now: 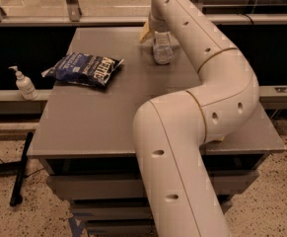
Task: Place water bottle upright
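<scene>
Grey table (98,127) fills the middle of the view, with a speckled floor below and a dark ledge running behind it. Over at the far edge lies the water bottle (162,49), on its side, clear body catching the light. Just left of the bottle and touching the arm's edge, a pale yellow object (145,34) peeks out (mostly hidden, hard to name). Well left of the bottle and nearer the camera lies a dark blue chip bag (84,68), flat on the table. Further left again, off the table on the ledge, a small white pump-dispenser bottle (24,84) stands. The big white arm (182,147) rises from the near edge, elbows right, then sweeps back over the bottle. The gripper (160,28) sits right on top of the bottle; it is not clamping, but whether it is closing or has let go, I cannot tell.
</scene>
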You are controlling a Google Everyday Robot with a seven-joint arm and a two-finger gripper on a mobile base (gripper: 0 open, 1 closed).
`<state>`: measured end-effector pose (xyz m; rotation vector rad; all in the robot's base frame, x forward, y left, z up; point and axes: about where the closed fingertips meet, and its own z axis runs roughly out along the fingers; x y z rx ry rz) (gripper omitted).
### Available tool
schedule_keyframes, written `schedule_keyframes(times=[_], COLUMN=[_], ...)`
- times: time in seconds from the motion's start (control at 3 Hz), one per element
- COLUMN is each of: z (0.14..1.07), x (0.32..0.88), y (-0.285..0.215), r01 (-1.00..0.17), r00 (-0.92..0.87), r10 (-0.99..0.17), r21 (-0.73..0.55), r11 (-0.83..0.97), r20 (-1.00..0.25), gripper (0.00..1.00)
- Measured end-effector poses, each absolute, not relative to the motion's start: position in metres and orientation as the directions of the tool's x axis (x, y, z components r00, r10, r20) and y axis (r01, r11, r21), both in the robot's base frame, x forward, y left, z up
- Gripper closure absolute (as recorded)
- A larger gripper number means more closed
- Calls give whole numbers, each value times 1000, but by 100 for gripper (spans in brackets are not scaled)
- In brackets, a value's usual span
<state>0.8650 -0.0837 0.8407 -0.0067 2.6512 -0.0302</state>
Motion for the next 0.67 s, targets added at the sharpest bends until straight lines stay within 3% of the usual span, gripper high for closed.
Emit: schedule_keyframes(times=[0.67], z=[836], x=[857], y=[-96], r01=[-52], r00=[-897], r10=[-78], r21=[-71], r11=[996], r20=[-436], gripper=[64])
